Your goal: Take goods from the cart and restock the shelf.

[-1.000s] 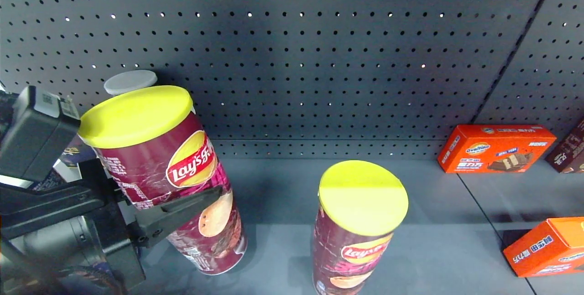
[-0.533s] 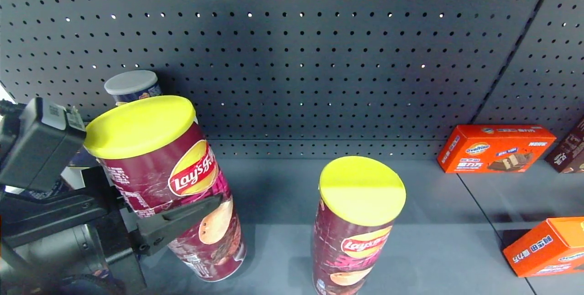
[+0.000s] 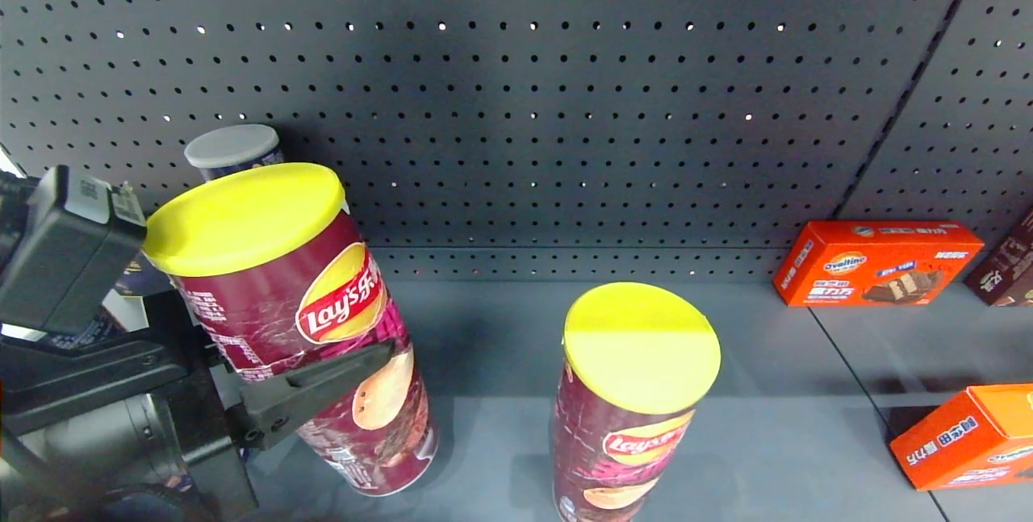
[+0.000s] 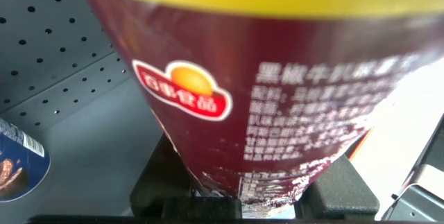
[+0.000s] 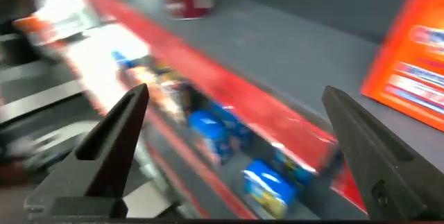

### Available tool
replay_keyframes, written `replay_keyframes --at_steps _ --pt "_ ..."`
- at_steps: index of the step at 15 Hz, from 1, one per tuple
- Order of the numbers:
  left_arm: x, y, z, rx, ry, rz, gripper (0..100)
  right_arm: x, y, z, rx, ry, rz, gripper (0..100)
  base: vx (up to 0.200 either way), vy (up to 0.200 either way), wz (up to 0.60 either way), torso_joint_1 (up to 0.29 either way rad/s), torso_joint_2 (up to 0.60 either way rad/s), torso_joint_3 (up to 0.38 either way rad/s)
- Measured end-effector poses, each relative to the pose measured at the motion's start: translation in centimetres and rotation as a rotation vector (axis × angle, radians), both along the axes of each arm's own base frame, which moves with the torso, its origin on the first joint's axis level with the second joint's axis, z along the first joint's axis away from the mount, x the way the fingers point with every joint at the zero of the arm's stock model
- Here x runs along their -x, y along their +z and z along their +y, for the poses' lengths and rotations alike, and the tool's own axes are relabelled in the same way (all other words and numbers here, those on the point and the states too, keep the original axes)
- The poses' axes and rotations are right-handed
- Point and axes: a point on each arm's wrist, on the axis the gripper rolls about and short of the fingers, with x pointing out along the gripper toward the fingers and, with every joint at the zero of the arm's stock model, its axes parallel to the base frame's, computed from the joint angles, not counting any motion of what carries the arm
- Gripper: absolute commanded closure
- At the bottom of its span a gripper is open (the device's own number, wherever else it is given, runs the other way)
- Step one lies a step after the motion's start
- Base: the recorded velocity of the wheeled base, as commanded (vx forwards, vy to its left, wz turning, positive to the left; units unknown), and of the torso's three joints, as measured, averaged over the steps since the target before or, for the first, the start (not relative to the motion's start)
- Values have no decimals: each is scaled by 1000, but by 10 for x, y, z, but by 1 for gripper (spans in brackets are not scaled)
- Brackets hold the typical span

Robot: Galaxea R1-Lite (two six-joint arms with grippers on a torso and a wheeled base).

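A dark pegboard back panel (image 3: 565,102) rises behind the grey shelf (image 3: 484,344). At the shelf's left end the held chip can (image 3: 274,280), dark red with a yellow lid, sits tilted, its top leaning toward the robot's left; its base is low at the shelf floor, though whether it touches cannot be told. The left gripper (image 3: 347,336) is clamped around the can's middle, with one black finger crossing the front of the label. A second chip can (image 3: 637,393) of the same kind stands upright near the shelf's middle front, well apart from the held one. An orange box (image 3: 876,261) lies flat against the back panel on the right, and a second orange box (image 3: 964,435) lies nearer the front edge. A blue can (image 3: 232,147) with a grey lid stands just behind the held can, by the panel. A brown box (image 3: 1009,268) shows at the right edge. The right gripper (image 5: 236,134) hangs with its fingers (image 5: 111,148) spread wide, nothing between them, over a blurred red-edged shelf front
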Motion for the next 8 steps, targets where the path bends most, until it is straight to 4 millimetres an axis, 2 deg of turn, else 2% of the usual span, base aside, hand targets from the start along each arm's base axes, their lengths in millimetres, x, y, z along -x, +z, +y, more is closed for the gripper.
replay_keyframes --at_steps 8 --pt "1 -3 -1 -7 -11 9 100 7 0 8 -5 -461 5 0 0 0 0 0 0 0"
